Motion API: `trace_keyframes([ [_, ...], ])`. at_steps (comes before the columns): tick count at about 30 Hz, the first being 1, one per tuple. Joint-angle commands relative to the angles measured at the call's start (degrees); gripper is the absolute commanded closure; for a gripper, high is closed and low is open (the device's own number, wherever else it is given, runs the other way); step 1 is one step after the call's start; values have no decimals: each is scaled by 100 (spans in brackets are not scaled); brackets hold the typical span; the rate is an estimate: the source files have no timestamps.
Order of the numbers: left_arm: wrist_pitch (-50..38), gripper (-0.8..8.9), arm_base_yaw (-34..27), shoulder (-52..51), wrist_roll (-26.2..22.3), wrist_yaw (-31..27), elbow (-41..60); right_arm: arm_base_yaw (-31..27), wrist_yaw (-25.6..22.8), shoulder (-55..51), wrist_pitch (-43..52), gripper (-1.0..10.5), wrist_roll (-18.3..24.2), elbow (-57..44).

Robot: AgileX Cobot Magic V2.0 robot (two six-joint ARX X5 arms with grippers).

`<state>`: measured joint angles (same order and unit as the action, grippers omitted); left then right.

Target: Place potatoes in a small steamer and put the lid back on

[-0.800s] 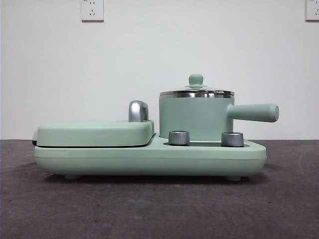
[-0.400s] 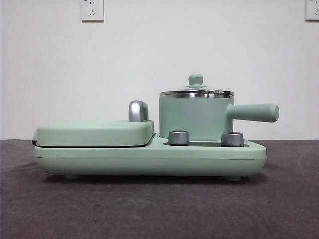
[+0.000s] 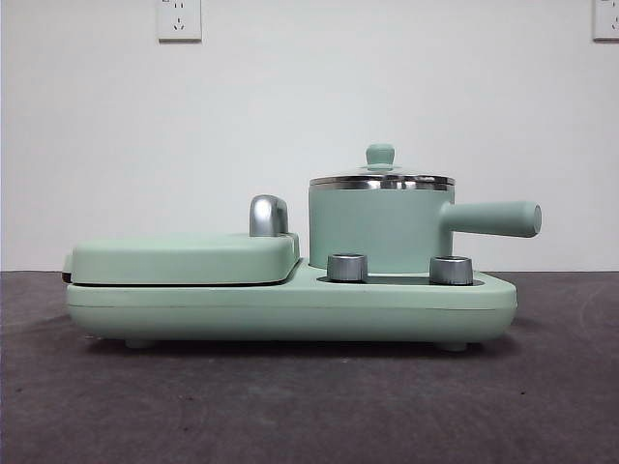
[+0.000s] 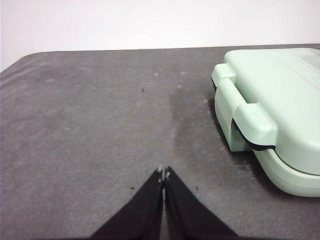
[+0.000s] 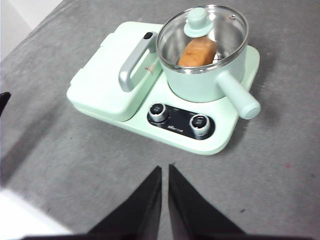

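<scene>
The potato (image 5: 197,52), an orange-brown oblong lump, lies inside the small steamer (image 5: 202,75), seen through the clear glass of the lid (image 5: 202,30), which sits flat on the pot's steel rim with its mint-green knob (image 3: 380,155) on top. The steamer stands on the right part of a mint-green cooking base (image 3: 290,304), its stubby side handle (image 3: 493,218) pointing out past the base's right end. Two chrome dials (image 5: 159,112) sit on the base's front edge, just before the pot. Beside the pot, on the left part of the base, the flat grill cover (image 3: 184,256) is shut, its chrome handle (image 3: 268,215) rising next to the steamer. The base rests on a dark grey table (image 3: 290,406).

The right gripper (image 5: 165,170) hangs above the table in front of the base, well apart from the steamer, jaws nearly together and holding nothing. The left gripper (image 4: 163,172) is over bare table near the grill end of the base, jaws pressed together, empty.
</scene>
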<state>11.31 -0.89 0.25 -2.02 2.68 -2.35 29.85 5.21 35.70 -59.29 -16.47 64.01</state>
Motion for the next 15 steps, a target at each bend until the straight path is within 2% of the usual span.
trace_keyframes([
  [1,-35,807,0,-7,15,-13,48,-221,-282,9,85,927,50,52],
  [4,-35,807,0,-7,15,-13,48,-730,-378,-90,166,927,181,-44],
  [7,-37,807,0,-7,15,-13,48,-1440,-387,-378,640,927,326,-542],
  [11,-35,807,0,-7,15,-13,48,-2350,-380,-1115,2103,927,898,-1965],
  [15,-35,807,0,-7,15,-13,48,-2881,-376,-1888,3727,927,1010,-3552],
])
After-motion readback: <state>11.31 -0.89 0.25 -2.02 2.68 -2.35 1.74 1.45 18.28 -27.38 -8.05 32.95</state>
